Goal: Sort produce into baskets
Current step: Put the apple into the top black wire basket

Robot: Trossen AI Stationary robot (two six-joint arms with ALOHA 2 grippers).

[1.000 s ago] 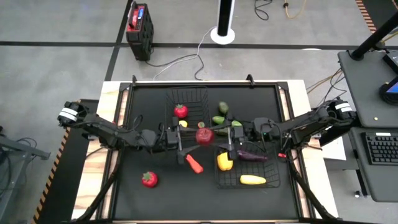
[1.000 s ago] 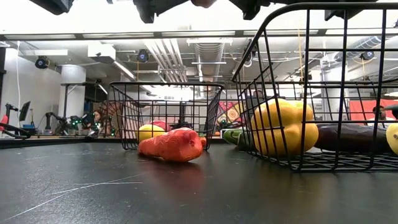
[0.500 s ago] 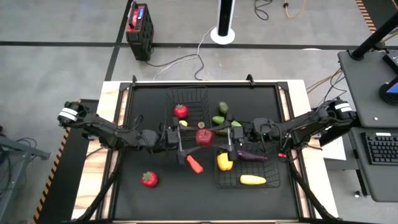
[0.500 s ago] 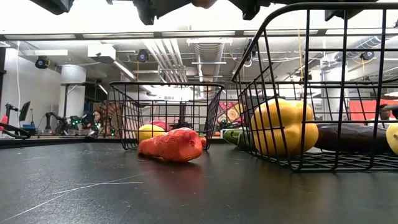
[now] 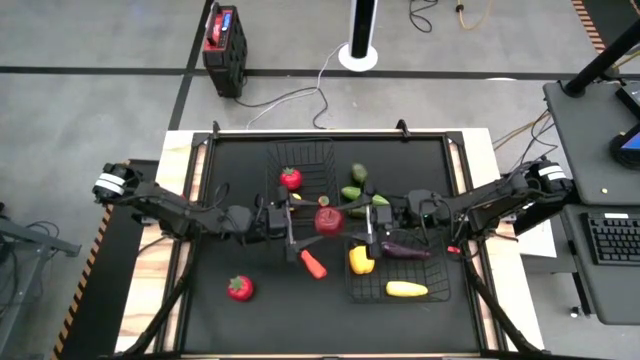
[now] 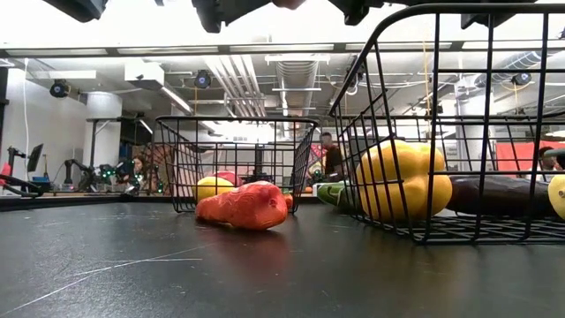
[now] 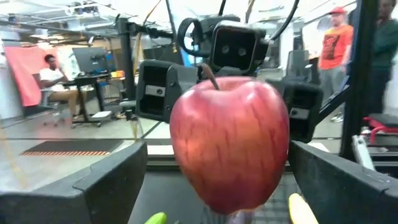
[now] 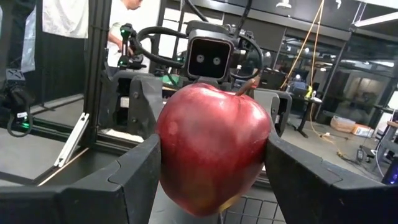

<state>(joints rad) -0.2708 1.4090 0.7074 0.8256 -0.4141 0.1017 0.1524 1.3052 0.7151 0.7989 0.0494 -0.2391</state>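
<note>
A red apple hangs above the mat between the two black wire baskets, held by my right gripper, which comes from the table's right. My left gripper comes from the left and is open. Its fingers stand on either side of the apple, and a gap shows beside one of them. The far basket holds a red piece and a yellow one. The near right basket holds a yellow pepper, a purple eggplant and a yellow piece. My right gripper pinches the apple's two opposite sides between its two fingers. The fingers lie level and come from the table's right side. The apple sits upright with its stem up, lifted clear of the mat.
Loose on the mat lie an orange-red carrot, a red piece near the front left, and three green pieces by the far basket. People show in the room behind the table.
</note>
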